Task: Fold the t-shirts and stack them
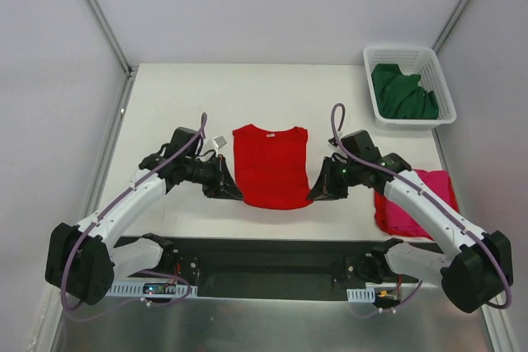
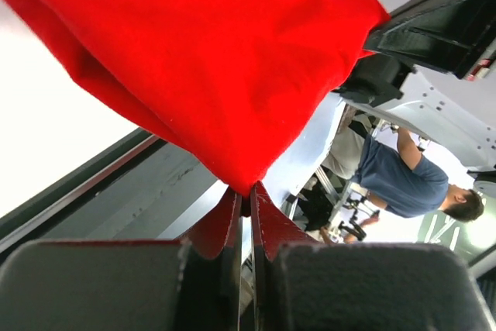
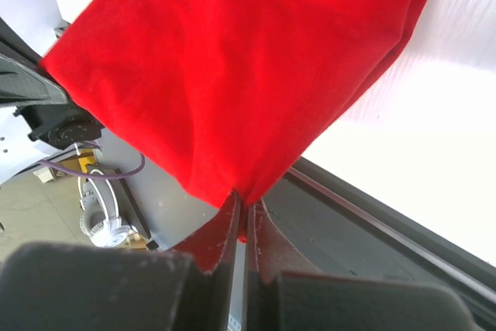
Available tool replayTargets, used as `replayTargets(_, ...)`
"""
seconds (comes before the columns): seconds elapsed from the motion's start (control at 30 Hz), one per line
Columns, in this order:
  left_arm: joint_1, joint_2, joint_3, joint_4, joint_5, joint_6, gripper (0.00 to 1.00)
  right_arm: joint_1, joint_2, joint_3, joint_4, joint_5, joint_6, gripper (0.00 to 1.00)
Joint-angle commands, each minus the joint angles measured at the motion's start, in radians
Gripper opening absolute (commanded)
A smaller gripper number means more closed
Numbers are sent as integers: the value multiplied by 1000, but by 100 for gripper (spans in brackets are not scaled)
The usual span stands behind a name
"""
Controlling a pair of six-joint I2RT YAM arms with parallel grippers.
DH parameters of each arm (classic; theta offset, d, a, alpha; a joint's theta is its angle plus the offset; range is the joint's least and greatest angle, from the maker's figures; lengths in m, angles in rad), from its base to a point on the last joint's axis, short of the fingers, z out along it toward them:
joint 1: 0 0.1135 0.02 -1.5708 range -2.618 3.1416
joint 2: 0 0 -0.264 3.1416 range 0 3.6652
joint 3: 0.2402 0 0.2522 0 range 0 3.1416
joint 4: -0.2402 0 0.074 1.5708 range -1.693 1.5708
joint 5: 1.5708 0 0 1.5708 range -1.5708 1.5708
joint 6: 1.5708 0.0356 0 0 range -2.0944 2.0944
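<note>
At the bottom of the overhead frame we see both arms reaching inward from their bases toward the middle of the white table [image 1: 181,96]. Left of centre, the left gripper [image 1: 236,194] has its jaws pressed together on the lower left corner of the red t-shirt [image 1: 270,166]. Right of centre, the right gripper [image 1: 315,195] pinches the lower right corner in the same way. In each wrist view we see the red cloth drawn to a point and clamped between the closed fingers. The red t-shirt lies in the centre of the frame as a neat rectangle, its collar toward the far side. At the right edge, the magenta-pink t-shirt [image 1: 394,218] sits partly hidden behind the right arm. Farthest off, in the upper right, the dark green t-shirt [image 1: 403,95] lies bunched inside the white lattice basket [image 1: 400,48].
</note>
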Motion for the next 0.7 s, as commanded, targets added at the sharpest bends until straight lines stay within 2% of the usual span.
replayTargets(0.0,38,25,108,-61,-7,63,0,-35,25,78,-50,-28,-54,1)
replayTargets(0.67,136,206,410,-135,-7,157,0,-132,214,386,-96,-59,-128,1)
